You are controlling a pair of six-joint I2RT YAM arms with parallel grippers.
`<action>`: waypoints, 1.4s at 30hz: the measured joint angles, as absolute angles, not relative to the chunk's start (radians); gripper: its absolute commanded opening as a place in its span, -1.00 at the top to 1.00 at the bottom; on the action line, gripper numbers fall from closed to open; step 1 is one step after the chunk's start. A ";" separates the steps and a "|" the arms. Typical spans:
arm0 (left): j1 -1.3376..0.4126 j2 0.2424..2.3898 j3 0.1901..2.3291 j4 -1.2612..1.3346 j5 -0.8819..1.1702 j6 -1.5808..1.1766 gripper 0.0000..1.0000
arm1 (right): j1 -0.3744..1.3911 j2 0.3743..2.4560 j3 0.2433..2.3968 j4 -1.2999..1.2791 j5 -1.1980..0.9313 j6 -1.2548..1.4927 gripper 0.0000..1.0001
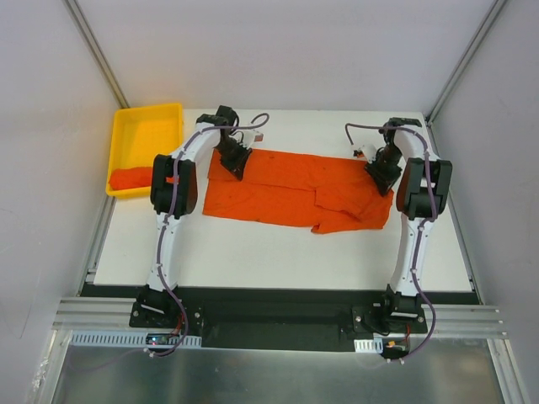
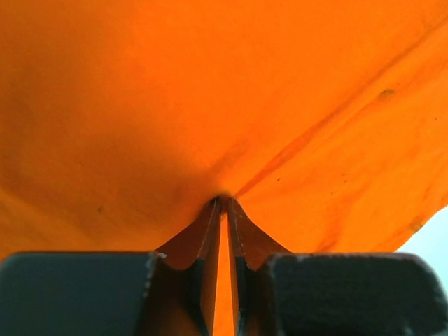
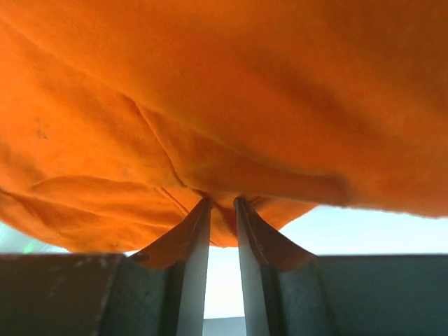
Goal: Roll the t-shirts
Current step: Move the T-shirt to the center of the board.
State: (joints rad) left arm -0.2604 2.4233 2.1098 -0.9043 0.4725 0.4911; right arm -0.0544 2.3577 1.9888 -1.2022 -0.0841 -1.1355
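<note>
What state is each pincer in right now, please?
Left pincer: closed, pinching the shirt.
Right pincer: closed on the same shirt, with a narrow gap between the fingers.

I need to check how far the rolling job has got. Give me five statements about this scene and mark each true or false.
1. The left gripper is pinching the t-shirt on the table. True.
2. The yellow tray is empty. False: a second orange t-shirt lies in it.
3. The t-shirt on the table is already rolled up. False: it lies spread flat, not rolled.
4. The right gripper is at that shirt's right end. True.
5. The yellow tray stands beside the right arm. False: it stands at the far left corner of the table, by the left arm.
</note>
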 measured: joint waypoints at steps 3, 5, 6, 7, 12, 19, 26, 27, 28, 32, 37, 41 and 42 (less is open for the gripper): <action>-0.260 2.473 2.201 -0.918 0.460 0.484 0.66 | -0.050 2.423 2.117 -1.204 -0.062 -1.122 0.50; -0.261 2.505 2.263 -0.922 0.450 0.479 0.59 | -0.047 2.445 2.162 -1.188 -0.052 -1.114 0.47; -0.261 2.518 2.288 -0.919 0.445 0.477 0.49 | -0.046 2.450 2.173 -1.180 -0.048 -1.108 0.43; -0.261 2.531 2.316 -0.919 0.440 0.470 0.43 | -0.044 2.451 2.178 -1.166 -0.045 -1.101 0.38; -0.261 2.534 2.370 -0.904 0.437 0.425 0.17 | -0.046 2.404 2.107 -1.082 -0.059 -1.046 0.07; -0.261 2.396 2.293 -0.897 0.427 0.372 -0.01 | -0.086 2.165 1.894 -0.970 -0.111 -0.912 0.01; -0.253 2.201 2.084 -0.885 0.406 0.355 -0.06 | -0.172 2.083 1.886 -0.971 -0.204 -0.822 -0.04; -0.248 2.183 2.046 -0.888 0.406 0.350 -0.08 | -0.179 2.069 1.854 -0.974 -0.215 -0.826 -0.05; -0.244 2.172 2.014 -0.888 0.405 0.347 -0.09 | -0.185 2.056 1.823 -0.986 -0.228 -0.833 -0.06; -0.210 2.160 1.891 -0.887 0.385 0.332 -0.19 | -0.192 2.039 1.734 -1.073 -0.280 -0.899 -0.11; -0.176 2.157 1.773 -0.897 0.359 0.330 -0.20 | -0.192 2.038 1.631 -1.171 -0.343 -0.976 -0.14; -0.176 2.157 1.734 -0.899 0.329 0.333 -0.23 | -0.188 2.039 1.617 -1.209 -0.366 -0.997 -0.15; -0.176 2.157 1.732 -0.899 0.326 0.334 -0.22 | -0.186 2.040 1.617 -1.216 -0.371 -1.002 -0.14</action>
State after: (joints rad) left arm -0.1757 2.1567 1.7325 -0.8993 0.3264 0.3336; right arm -0.1860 2.0396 1.6165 -1.2163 -0.3710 -1.0016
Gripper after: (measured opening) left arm 0.610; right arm 0.571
